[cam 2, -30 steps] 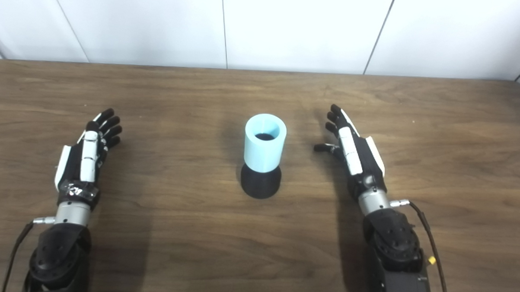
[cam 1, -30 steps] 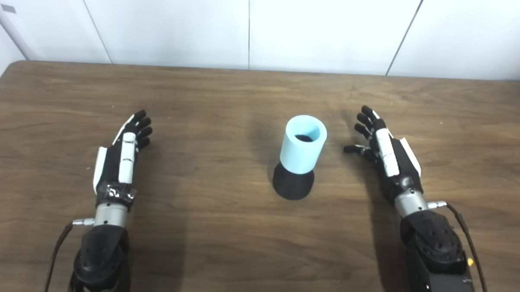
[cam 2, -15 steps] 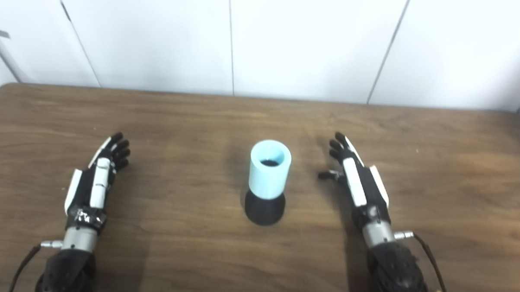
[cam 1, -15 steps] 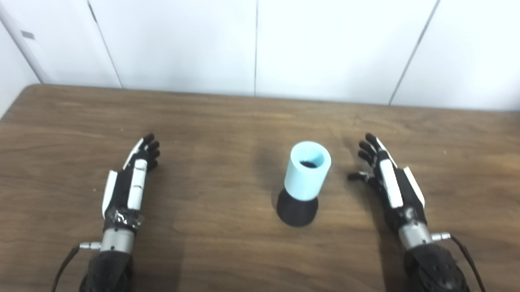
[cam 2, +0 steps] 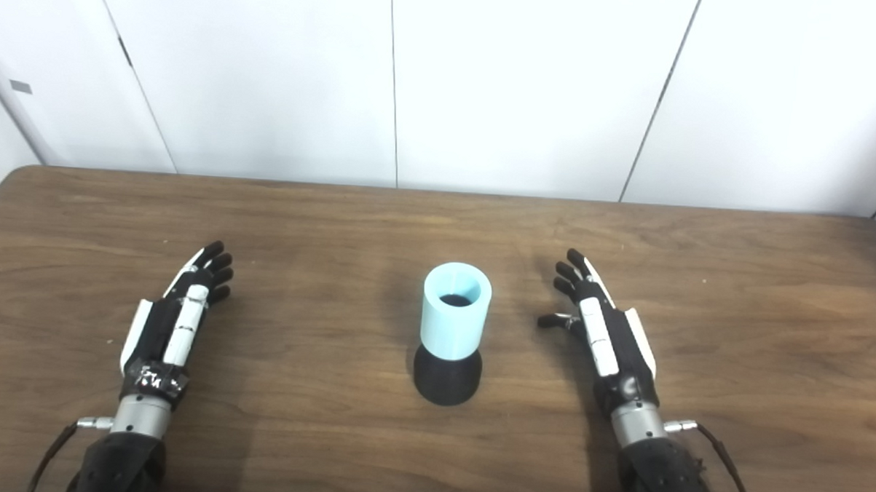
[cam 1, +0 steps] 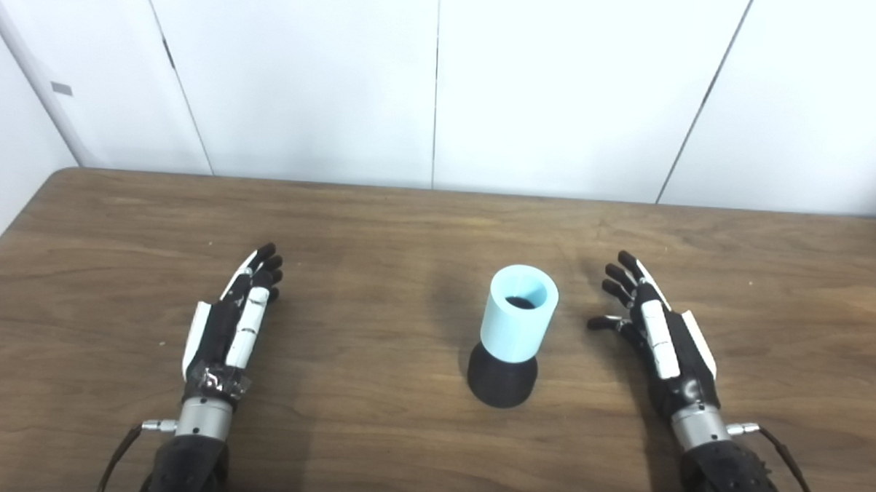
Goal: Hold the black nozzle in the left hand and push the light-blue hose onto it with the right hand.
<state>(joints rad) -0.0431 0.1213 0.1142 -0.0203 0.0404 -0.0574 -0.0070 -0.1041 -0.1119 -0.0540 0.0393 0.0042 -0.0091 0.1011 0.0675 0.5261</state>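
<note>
Left hand: empty, fingers extended and slightly apart, lying low over the wooden table, well to the left of the assembly. Right hand: empty, fingers spread, thumb pointing inward toward the hose, near it but not touching. Light-blue hose: a short upright sleeve standing between the two hands, closer to the right one, its open end facing up. Black nozzle: flared base resting on the table, its upper part inside the hose. White wall panels stand behind the table.
</note>
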